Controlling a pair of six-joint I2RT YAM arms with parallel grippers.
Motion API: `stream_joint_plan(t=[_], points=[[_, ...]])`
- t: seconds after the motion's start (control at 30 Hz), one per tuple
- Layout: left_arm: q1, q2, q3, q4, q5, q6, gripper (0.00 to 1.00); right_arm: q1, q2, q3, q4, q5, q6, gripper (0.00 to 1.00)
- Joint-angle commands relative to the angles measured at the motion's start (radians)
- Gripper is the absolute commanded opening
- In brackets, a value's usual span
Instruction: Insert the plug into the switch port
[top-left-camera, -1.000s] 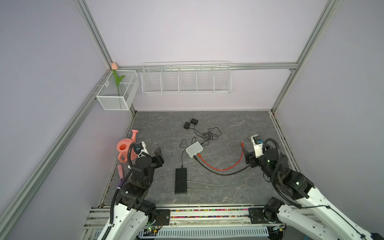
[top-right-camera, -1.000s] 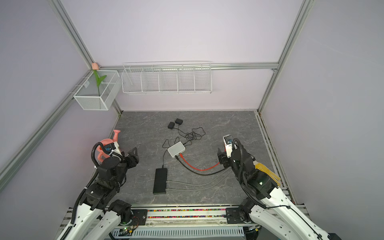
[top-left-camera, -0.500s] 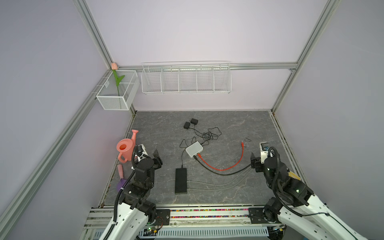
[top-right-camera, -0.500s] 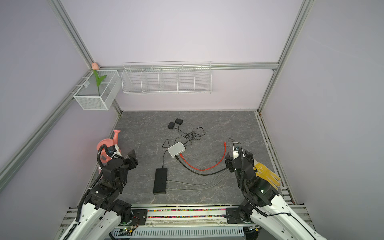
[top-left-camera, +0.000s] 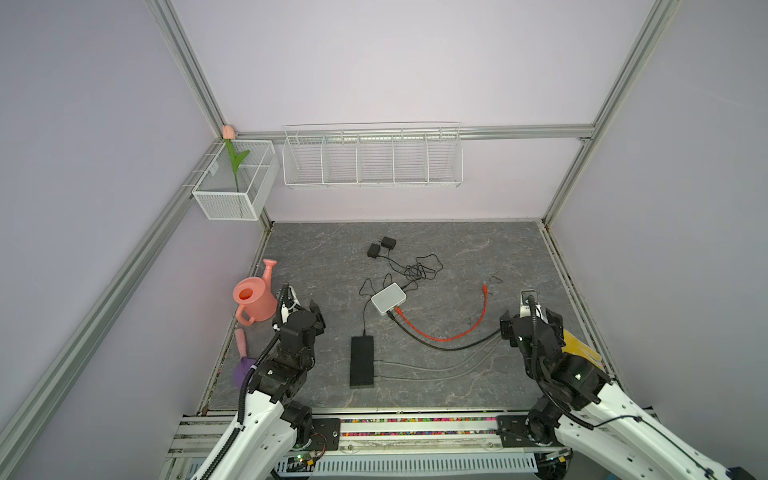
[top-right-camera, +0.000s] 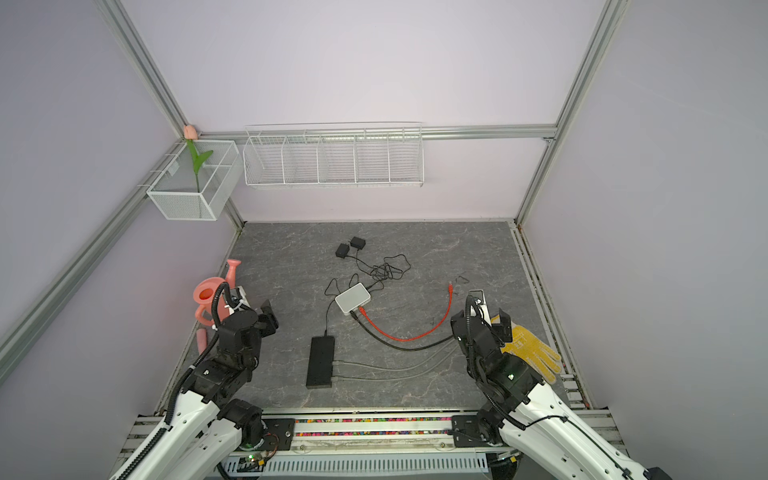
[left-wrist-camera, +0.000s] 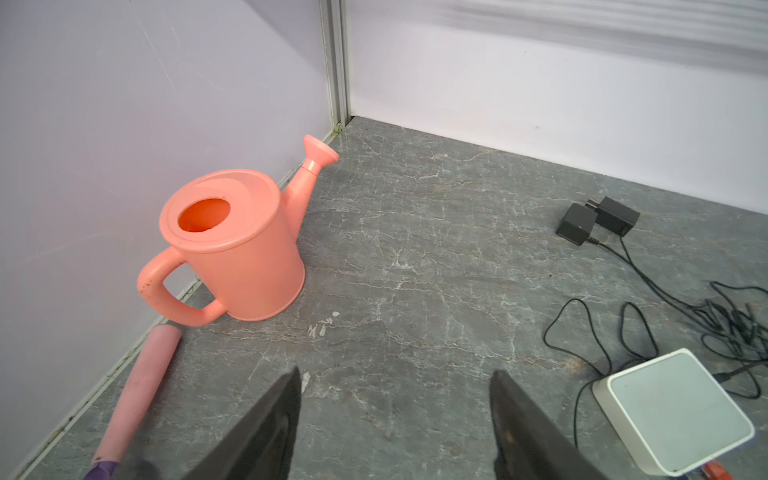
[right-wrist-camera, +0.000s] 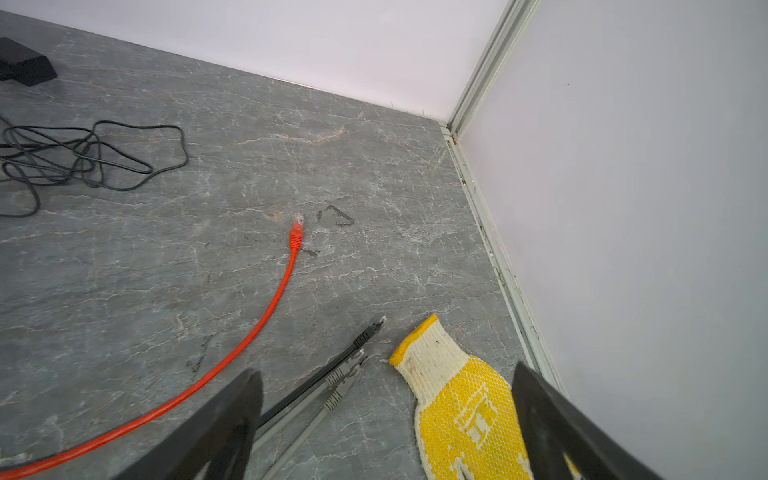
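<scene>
The white switch (top-left-camera: 388, 298) (top-right-camera: 352, 298) (left-wrist-camera: 673, 415) lies mid-floor. A red cable (top-left-camera: 453, 336) and a black cable (top-left-camera: 419, 338) run to its near side. The red cable's free plug (top-left-camera: 484, 286) (top-right-camera: 449, 286) (right-wrist-camera: 297, 229) lies loose on the floor, beyond my right gripper (top-left-camera: 530, 324) (top-right-camera: 481, 322) (right-wrist-camera: 386, 378), which is open wide and empty. The black cable's plug (right-wrist-camera: 370, 330) and two grey plugs (right-wrist-camera: 340, 376) lie just ahead of its fingers. My left gripper (top-left-camera: 301, 309) (top-right-camera: 253, 307) (left-wrist-camera: 395, 382) is open and empty, left of the switch.
A yellow glove (top-right-camera: 528, 349) (right-wrist-camera: 461, 399) lies by the right wall, under my right gripper. A pink watering can (top-left-camera: 253, 299) (left-wrist-camera: 232, 245) and a pink-handled tool (left-wrist-camera: 141, 386) sit by the left wall. A black box (top-left-camera: 361, 361), two adapters (top-left-camera: 381, 247) and tangled wire (top-left-camera: 419, 268) lie mid-floor.
Both arms have moved a little. My right gripper has moved away from the red plug and its jaws have widened; the plug stays on the floor.
</scene>
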Motion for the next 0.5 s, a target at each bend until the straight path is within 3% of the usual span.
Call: stream_joint_plan(t=[0.0, 0.47], points=[[0.006, 0.022, -0.007, 0.03, -0.048, 0.035, 0.71, -0.009, 0.007, -0.029, 0.02, 0.09, 0.061, 0.95], [0.005, 0.107, -0.012, 0.085, -0.075, 0.083, 0.71, -0.022, 0.109, -0.098, 0.122, 0.129, 0.055, 0.91]])
